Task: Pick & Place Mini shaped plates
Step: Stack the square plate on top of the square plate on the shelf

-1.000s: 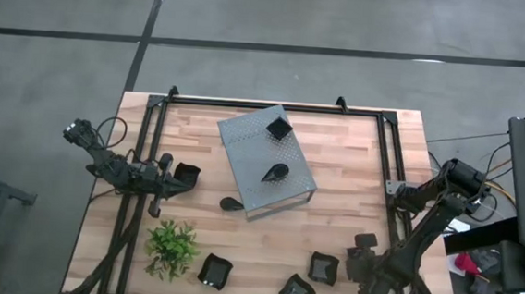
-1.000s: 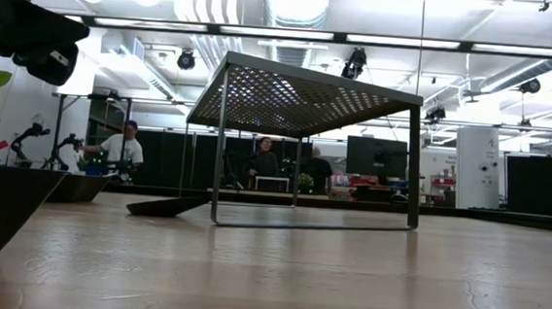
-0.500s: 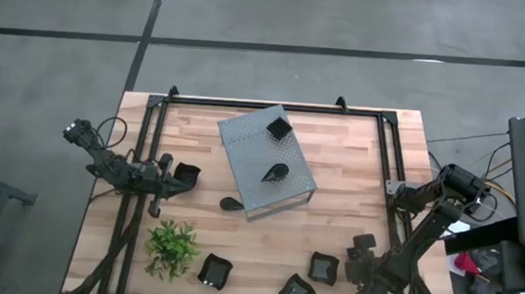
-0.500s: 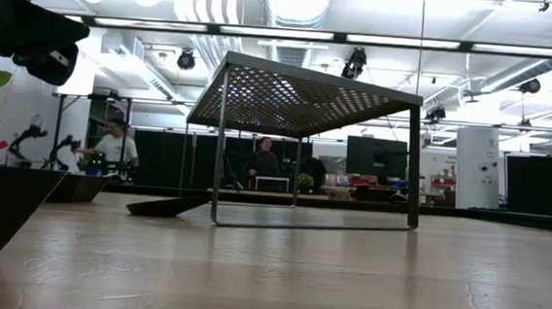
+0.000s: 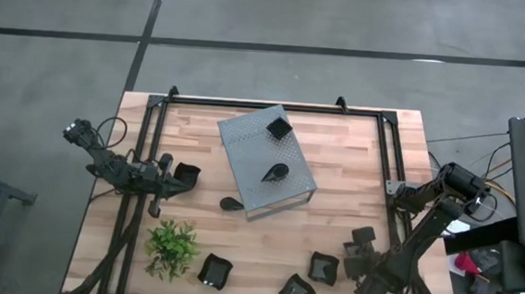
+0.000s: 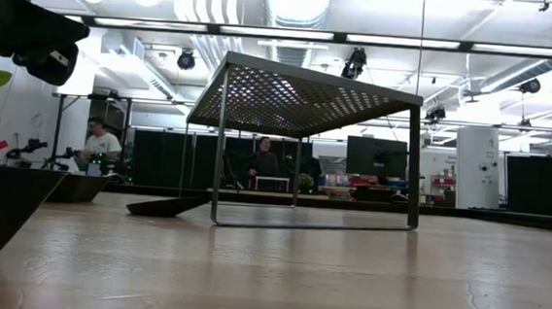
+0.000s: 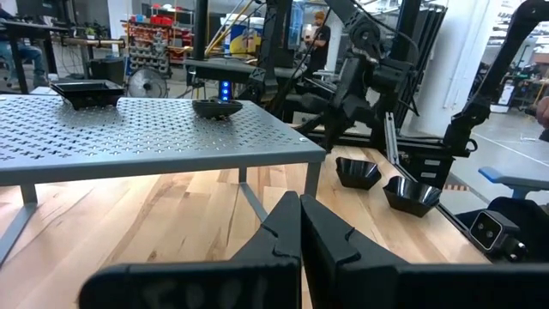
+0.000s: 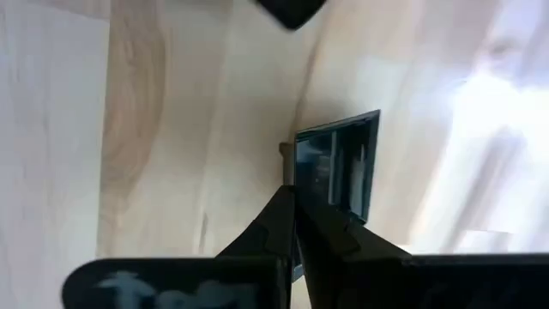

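Small glossy black plates are spread around. On the grey perforated box rest a square plate and a leaf plate; another leaf plate lies on the table beside the box. Three square plates sit near the near edge. My right gripper is shut on a further square plate at the near right. My left gripper is shut, level, beside a square plate on the left, holding nothing. My right gripper pinches the square plate's rim between its two shut fingers, coming from above and pointing down. The plate is tilted in the hold over the wood. Whether it is clear of the table I cannot tell.
A green leafy plant stands near the near left corner. Black frame rails run along both sides of the table. Bare wood lies between the box and the near plates. People show in the room behind.
My right gripper has shifted slightly toward the table's far edge and closed on the square plate. A person in the room behind has moved across the low view. My left arm has kept still.
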Controlling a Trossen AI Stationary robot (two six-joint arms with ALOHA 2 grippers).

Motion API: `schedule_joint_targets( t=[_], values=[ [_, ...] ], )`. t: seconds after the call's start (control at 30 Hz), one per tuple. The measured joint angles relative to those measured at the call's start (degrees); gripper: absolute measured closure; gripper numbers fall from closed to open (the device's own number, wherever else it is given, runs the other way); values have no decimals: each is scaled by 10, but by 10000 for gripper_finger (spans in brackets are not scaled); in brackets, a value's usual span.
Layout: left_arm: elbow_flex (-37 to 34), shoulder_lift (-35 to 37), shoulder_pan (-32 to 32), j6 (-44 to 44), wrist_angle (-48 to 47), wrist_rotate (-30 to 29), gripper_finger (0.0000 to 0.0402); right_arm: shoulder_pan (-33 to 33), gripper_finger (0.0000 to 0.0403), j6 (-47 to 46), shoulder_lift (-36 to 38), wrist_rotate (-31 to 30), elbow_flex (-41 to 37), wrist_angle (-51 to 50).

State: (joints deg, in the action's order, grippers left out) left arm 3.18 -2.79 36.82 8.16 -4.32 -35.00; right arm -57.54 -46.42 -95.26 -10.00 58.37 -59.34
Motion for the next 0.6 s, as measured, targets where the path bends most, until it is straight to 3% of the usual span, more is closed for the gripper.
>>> schedule_joint_targets(
  t=[0.3,0.6],
  values=[
    [0,0,0,0,0,0,401,2,395,53,0,-94,97,-105],
    [0,0,0,0,0,0,401,2,394,200,0,-225,159,-175]
  ],
)
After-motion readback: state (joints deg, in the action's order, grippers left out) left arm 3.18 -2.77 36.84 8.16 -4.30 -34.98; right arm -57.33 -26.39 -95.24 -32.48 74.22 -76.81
